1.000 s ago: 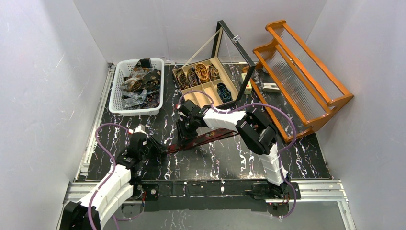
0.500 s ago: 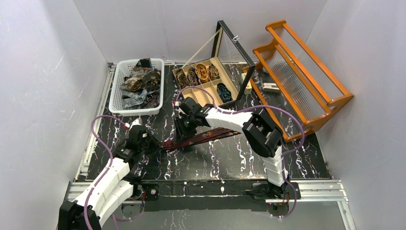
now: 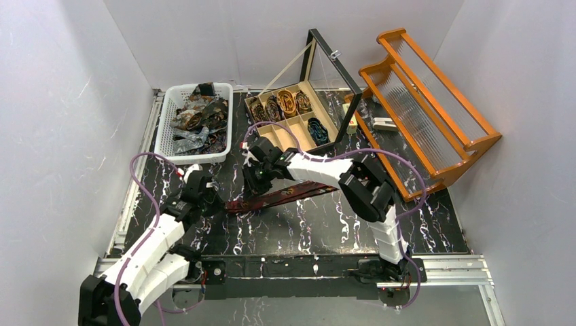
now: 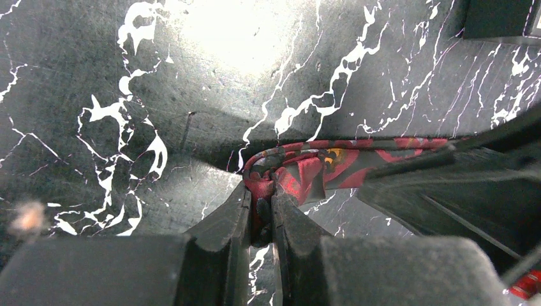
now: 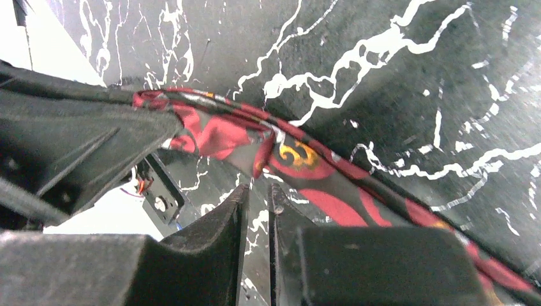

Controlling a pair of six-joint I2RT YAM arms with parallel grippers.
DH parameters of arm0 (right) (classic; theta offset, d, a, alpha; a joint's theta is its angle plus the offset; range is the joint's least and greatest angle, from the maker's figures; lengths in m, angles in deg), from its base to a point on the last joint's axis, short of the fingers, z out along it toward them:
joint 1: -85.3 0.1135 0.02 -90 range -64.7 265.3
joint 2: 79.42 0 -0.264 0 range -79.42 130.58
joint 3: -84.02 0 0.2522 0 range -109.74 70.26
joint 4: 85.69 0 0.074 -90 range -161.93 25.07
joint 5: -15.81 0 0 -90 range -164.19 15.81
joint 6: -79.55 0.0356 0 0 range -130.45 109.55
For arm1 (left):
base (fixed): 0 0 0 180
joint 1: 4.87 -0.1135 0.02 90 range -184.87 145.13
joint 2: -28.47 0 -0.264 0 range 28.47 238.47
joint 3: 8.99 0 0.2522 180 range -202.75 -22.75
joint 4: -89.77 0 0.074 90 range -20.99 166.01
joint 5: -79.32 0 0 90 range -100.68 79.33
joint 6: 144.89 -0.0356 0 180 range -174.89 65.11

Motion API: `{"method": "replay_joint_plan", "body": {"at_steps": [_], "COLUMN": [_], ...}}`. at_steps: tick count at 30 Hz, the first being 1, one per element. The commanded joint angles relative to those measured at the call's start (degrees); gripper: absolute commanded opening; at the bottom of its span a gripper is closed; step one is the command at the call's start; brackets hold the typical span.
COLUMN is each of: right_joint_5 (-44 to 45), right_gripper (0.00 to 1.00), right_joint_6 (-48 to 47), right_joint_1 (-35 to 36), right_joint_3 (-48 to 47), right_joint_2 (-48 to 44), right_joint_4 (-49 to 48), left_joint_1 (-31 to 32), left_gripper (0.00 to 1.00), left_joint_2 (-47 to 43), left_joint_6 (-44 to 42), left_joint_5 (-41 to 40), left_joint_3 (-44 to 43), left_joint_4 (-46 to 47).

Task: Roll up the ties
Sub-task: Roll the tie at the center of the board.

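Here the left gripper (image 4: 260, 205) pinches the red tie (image 4: 306, 169). The right gripper (image 5: 257, 194), nearly closed, sits just beside it. Black marbled table (image 4: 191, 76), white walls (image 3: 68, 102).

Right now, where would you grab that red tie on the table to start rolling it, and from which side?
The curled end of the red tie, from the left: it stands up off the table, so fingers fit either side, as the left gripper pinches it. The rest lies flat.
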Motion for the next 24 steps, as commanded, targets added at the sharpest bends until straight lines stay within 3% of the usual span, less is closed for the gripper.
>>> {"method": "replay_joint_plan", "body": {"at_steps": [1,15,24], "right_joint_5": [-1.3,-4.8,6.7], "right_gripper": [0.25,0.25,0.3], "right_joint_6": [1.7,3.0,4.3], "right_joint_1": [1.3,2.6,0.0], "right_joint_3": [-3.0,-4.3,5.9], "right_joint_2": [3.5,6.7,-4.2], "right_joint_4": [-2.0,-2.3,-1.2], "left_joint_1": [2.5,12.1,17.4], "left_gripper": [0.0,0.0,0.0], "left_joint_2": [0.8,8.3,12.3], "left_joint_6": [-0.7,1.3,3.9], "left_joint_5": [-5.8,-17.7,-26.7], "left_joint_3": [-3.8,-11.1,-15.9], "left_joint_4": [-5.2,-13.7,-20.6]}}
